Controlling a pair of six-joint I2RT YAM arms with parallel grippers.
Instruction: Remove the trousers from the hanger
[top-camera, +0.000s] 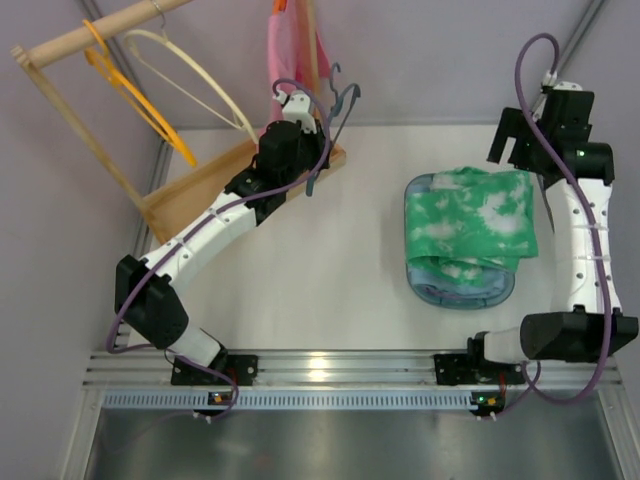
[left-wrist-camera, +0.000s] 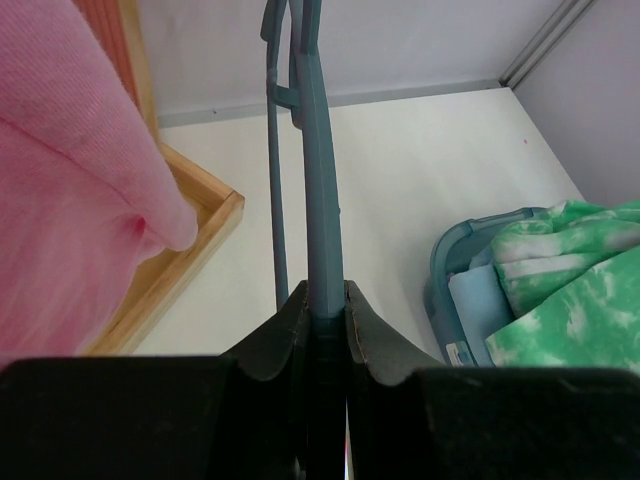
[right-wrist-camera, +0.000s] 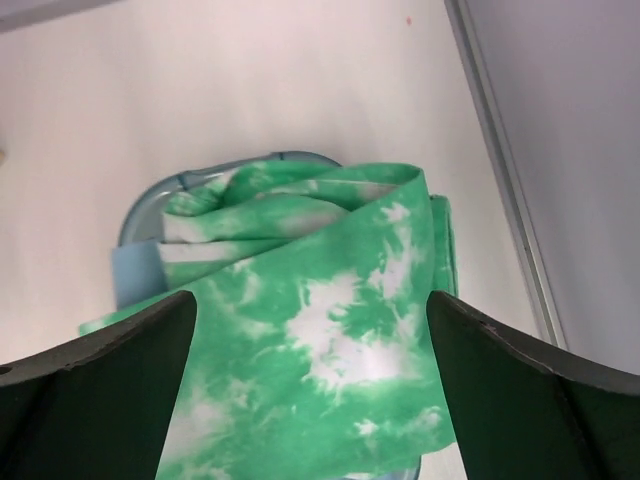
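left gripper (left-wrist-camera: 325, 300) jaws pinch the hanger (left-wrist-camera: 318, 180); trousers (top-camera: 480, 215) lie free at 3 o'clock, right gripper (right-wrist-camera: 311, 305) jaws spread above. i'd keep my pinch firm.

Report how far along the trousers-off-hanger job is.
Done: the trousers lie draped over the blue tub, free of the hanger. In hand: the left claw is shut on the bare hanger by the wooden rack; the right claw hangs open above the trousers. Left: probably just setting the hanger down.
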